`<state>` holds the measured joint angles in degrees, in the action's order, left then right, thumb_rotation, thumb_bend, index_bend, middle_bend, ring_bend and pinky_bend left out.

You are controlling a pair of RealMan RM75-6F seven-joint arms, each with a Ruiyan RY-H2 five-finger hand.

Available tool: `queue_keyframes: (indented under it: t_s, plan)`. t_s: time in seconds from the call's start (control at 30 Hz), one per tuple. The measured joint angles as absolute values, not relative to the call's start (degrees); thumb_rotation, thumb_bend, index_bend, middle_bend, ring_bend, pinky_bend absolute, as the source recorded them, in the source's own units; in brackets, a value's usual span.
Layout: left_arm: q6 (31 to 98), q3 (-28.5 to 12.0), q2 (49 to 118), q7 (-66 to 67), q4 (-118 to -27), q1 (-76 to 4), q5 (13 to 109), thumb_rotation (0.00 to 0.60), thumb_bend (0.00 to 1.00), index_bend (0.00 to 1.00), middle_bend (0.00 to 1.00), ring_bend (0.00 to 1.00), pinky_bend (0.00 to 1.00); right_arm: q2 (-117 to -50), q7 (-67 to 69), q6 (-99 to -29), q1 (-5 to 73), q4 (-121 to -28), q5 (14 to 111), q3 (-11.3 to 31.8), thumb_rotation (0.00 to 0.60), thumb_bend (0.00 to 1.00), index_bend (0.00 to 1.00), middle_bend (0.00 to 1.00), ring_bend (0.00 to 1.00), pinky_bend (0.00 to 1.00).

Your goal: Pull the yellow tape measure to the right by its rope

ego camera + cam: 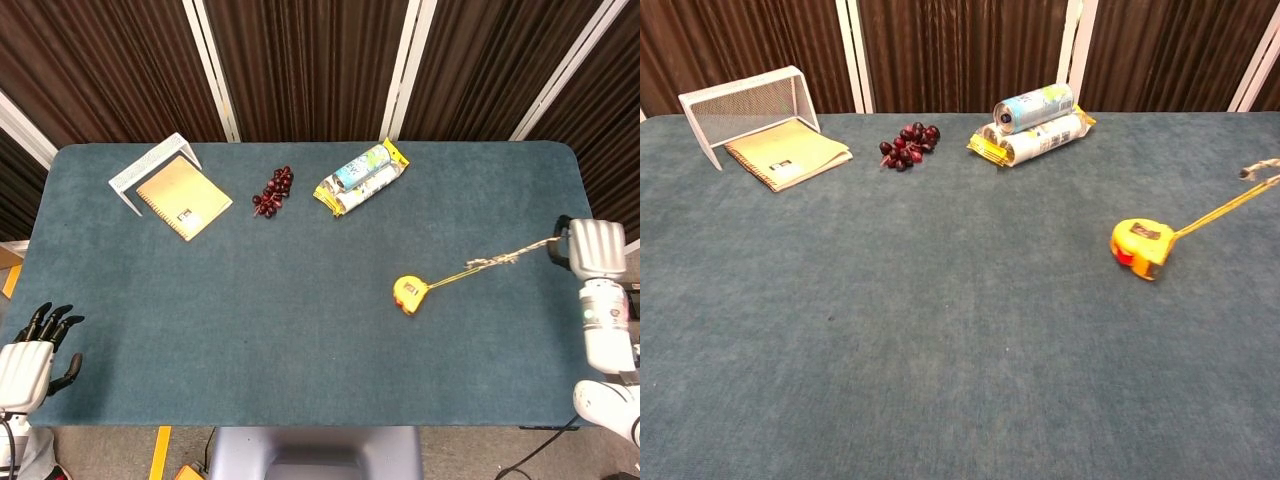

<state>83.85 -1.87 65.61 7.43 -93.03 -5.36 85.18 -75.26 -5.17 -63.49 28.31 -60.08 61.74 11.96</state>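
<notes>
Table [300, 330]: grapes [273, 192], notebook [183, 197], snacks [362, 178] far side.

Yellow tape measure [409, 294] on your teal table [300, 340].
Your hands are white and black; dark red grapes [272, 192], a tan notebook [183, 197], a white mesh rack [150, 166].

A small yellow tape measure [409, 294] lies on the right part of the blue counter [300, 330]. Its taut, braided rope [500, 260] slants up toward the right edge.
</notes>
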Motion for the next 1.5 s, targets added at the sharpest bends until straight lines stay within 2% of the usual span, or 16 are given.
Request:
queue_keyframes:
  t_s: [0.3, 0.37, 0.43, 0.5, 0.53, 0.57, 0.6, 0.67, 0.7, 0.8, 0.83, 0.9, 0.97, 1.07, 1.33, 1.5]
  plan:
    - [83.65, -1.77, 65.71, 7.74, -93.06, -5.47, 85.1, 0.6, 0.44, 0.23, 0.14, 0.05, 0.31, -78.53, -7.46, -67.86, 26.8, -54.26, 59.3, 15.27, 0.6, 0.78, 0.91, 1.0, 1.0, 1.0]
    - [83.64, -1.76, 65.73, 7.8, -93.07, -5.47, 85.07, 0.6, 0.44, 0.23, 0.14, 0.05, 0.31, -78.47, -6.26, -67.79, 26.54, -54.45, 59.64, 15.38, 0.6, 0.75, 0.88, 1.0, 1.0, 1.0]
    - [83.64, -1.75, 65.73, 7.86, -93.1, -5.48, 85.07, 0.6, 0.44, 0.23, 0.14, 0.05, 0.31, -78.23, -4.53, -67.8, 26.17, -55.03, 60.46, 15.37, 0.6, 0.62, 0.78, 1.0, 1.0, 1.0]
    - [83.65, -1.73, 65.75, 7.92, -93.11, -5.48, 85.09, 0.6, 0.44, 0.23, 0.14, 0.05, 0.31, -77.91, -3.08, -67.94, 25.78, -55.95, 61.43, 15.3, 0.6, 0.4, 0.66, 1.0, 0.99, 1.0]
    - [83.64, -1.72, 65.74, 7.93, -93.11, -5.49, 85.1, 0.6, 0.44, 0.23, 0.14, 0.05, 0.31, -77.68, -2.32, -68.15, 25.51, -56.72, 62.08, 15.23, 0.6, 0.34, 0.63, 1.0, 0.97, 1.0]
    - [83.63, -1.7, 65.73, 7.93, -93.12, -5.5, 85.12, 0.6, 0.44, 0.23, 0.14, 0.05, 0.31, -77.51, -1.86, -68.4, 25.3, -57.31, 62.63, 15.16, 0.6, 0.24, 0.55, 1.0, 0.93, 1.0]
    - [83.65, -1.7, 65.73, 7.93, -93.11, -5.5, 85.14, 0.6, 0.44, 0.23, 0.14, 0.05, 0.31, -77.33, -1.52, -68.69, 25.1, -57.83, 63.23, 15.03, 0.6, 0.2, 0.49, 0.99, 0.91, 1.0]
    - [83.68, -1.7, 65.74, 7.91, -93.08, -5.49, 85.11, 0.6, 0.44, 0.23, 0.14, 0.05, 0.31, -76.81, -0.93, -69.41, 24.62, -59.19, 64.78, 14.56, 0.6, 0.1, 0.31, 0.91, 0.81, 0.95]
    - [83.7, -1.71, 65.73, 7.9, -93.09, -5.49, 85.1, 0.6, 0.44, 0.23, 0.14, 0.05, 0.31, -76.59, -0.62, -69.85, 24.42, -59.76, 65.59, 14.31, 0.6, 0.07, 0.26, 0.88, 0.77, 0.92]
    - [83.7, -1.73, 65.75, 7.95, -93.11, -5.5, 85.05, 0.6, 0.44, 0.23, 0.14, 0.05, 0.31, -75.98, 1.01, -72.18, 23.66, -61.66, 69.07, 13.29, 0.6, 0.01, 0.12, 0.69, 0.62, 0.82]
    - [83.71, -1.72, 65.74, 7.96, -93.12, -5.49, 85.05, 0.6, 0.44, 0.23, 0.14, 0.05, 0.31, -75.71, 1.77, -73.32, 23.3, -62.63, 70.75, 12.76, 0.6, 0.0, 0.06, 0.58, 0.53, 0.75]
    - [83.72, -1.69, 65.73, 8.0, -93.12, -5.49, 85.09, 0.6, 0.44, 0.23, 0.14, 0.05, 0.31, -75.2, 2.85, -75.0, 22.73, -64.47, 73.45, 11.79, 0.6, 0.0, 0.01, 0.39, 0.34, 0.58]
    - [83.76, -1.67, 65.73, 8.04, -93.13, -5.49, 85.13, 0.6, 0.44, 0.23, 0.14, 0.05, 0.31, -74.49, 4.01, -77.1, 22.02, -67.0, 76.83, 10.49, 0.6, 0.0, 0.0, 0.25, 0.18, 0.41]
    - [83.92, -1.67, 65.72, 8.05, -93.07, -5.45, 85.19, 0.6, 0.44, 0.23, 0.14, 0.05, 0.31, -73.31, 5.67, -80.48, 20.7, -71.49, 81.64, 8.39, 0.6, 0.0, 0.0, 0.15, 0.05, 0.25]
    - [84.63, -1.81, 65.7, 8.15, -92.92, -5.24, 85.33, 0.6, 0.44, 0.23, 0.14, 0.05, 0.31, -71.9, 5.72, -93.79, 13.62, -83.29, 93.45, 2.23, 0.6, 0.04, 0.03, 0.13, 0.0, 0.2]
    - [85.42, -1.99, 65.6, 8.38, -93.07, -4.96, 85.32, 0.6, 0.44, 0.23, 0.14, 0.05, 0.31, -71.58, -0.99, -93.57, 10.96, -86.07, 91.61, 0.98, 0.6, 0.03, 0.02, 0.03, 0.0, 0.17]
